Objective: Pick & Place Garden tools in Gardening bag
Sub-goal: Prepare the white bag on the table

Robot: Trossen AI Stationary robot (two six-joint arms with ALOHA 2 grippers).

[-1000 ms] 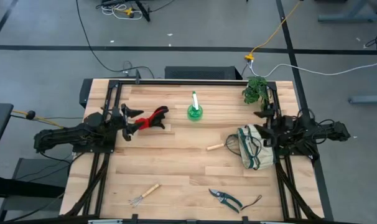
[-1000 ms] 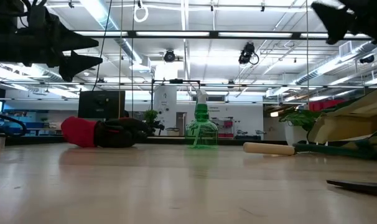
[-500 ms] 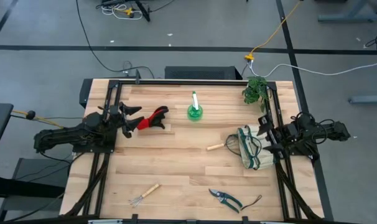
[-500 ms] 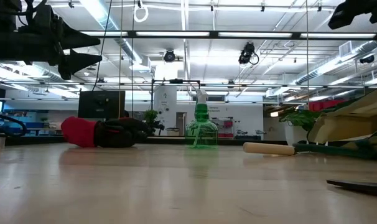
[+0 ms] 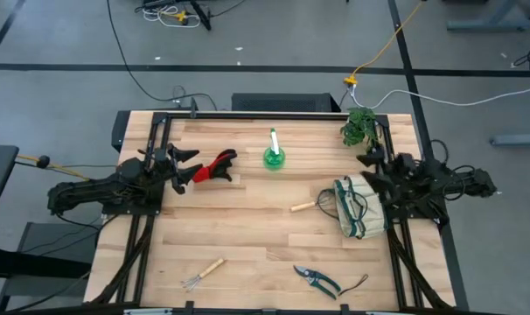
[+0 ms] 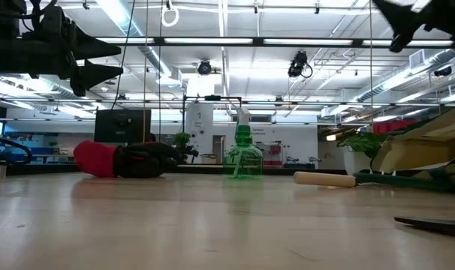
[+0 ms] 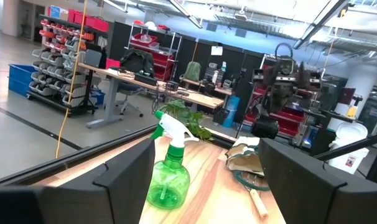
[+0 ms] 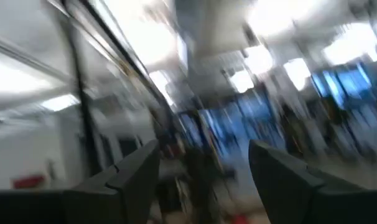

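Observation:
The red-and-black glove lies on the table at the far left; it also shows in the low view [image 6: 122, 160]. My left gripper [image 5: 187, 165] hovers open just left of it, above the table [image 6: 100, 64]. The green bottle [image 5: 273, 157] stands upright at the far middle. The beige bag [image 5: 357, 206] lies at the right edge. A wooden-handled tool [image 5: 303, 206] lies with its head at the bag's mouth. The wooden rake [image 5: 202, 273] and the teal shears [image 5: 318, 281] lie near the front edge. My right gripper [image 5: 368, 170] is open, high above the bag's far end.
A leafy plant [image 5: 359, 128] stands at the far right corner, just beyond the bag. Black frame rails run along the table's left [image 5: 151, 175] and right sides. Bare wood [image 5: 247, 227] lies between the bottle and the front tools.
My right gripper has swung above the bag toward the table's near edge and then back toward the far edge, staying open. The tools and the bag have not moved.

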